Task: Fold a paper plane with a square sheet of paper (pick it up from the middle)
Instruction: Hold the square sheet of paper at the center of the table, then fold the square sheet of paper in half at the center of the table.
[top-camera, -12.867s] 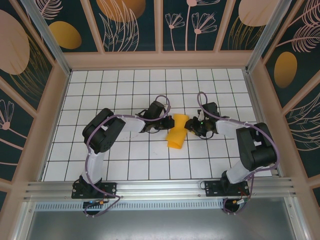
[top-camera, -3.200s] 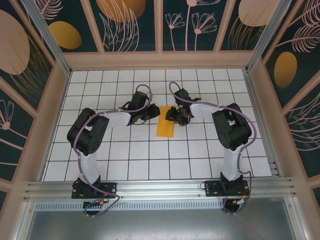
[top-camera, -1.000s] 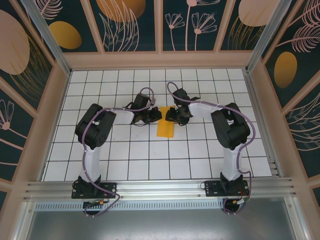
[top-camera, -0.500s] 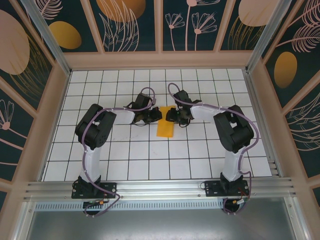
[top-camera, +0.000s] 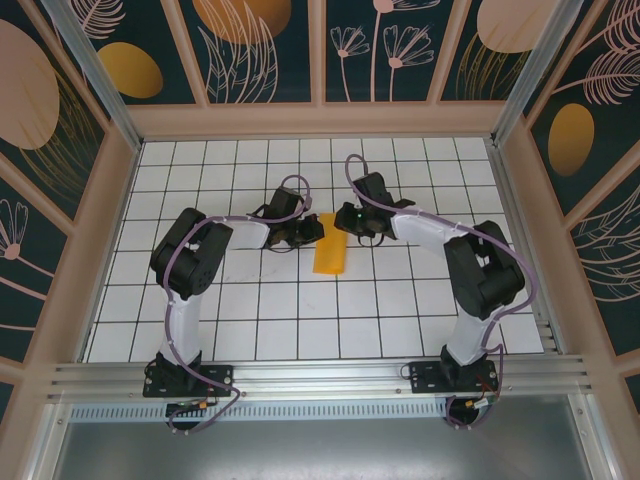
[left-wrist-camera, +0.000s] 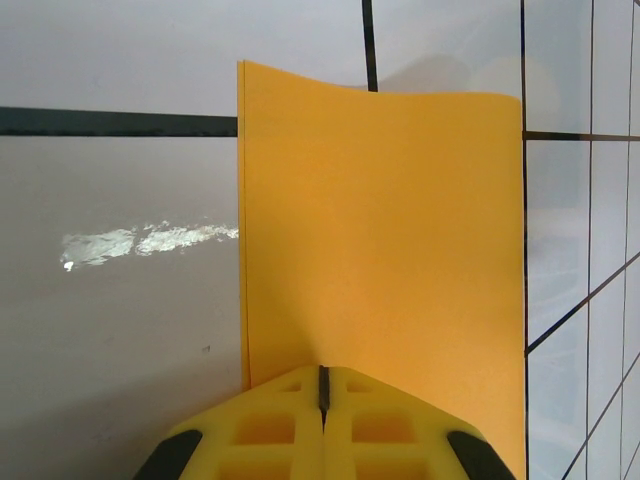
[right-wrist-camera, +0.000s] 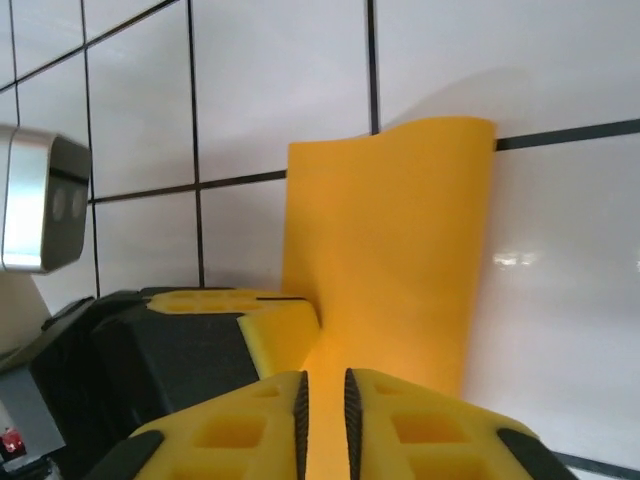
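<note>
Pressing a crease into the square sheet of paper (top-camera: 331, 256), folded to a narrow strip, mid-table (top-camera: 250, 320).

Left gripper (top-camera: 312, 232): jaws nearly together, seemingly pinching the strip's left edge near its far end; paper (left-wrist-camera: 380, 230) lies flat ahead of them, its far edge curling up; right gripper (top-camera: 346, 221): jaws a thin slit with orange showing in it (right-wrist-camera: 325, 380); gripped or merely beneath, I cannot tell; I would pin one side, slide flat along the fold, lightly, lest the layers skew.

Bright, sharp pictures; glare streaks the white table (left-wrist-camera: 150, 240).
</note>
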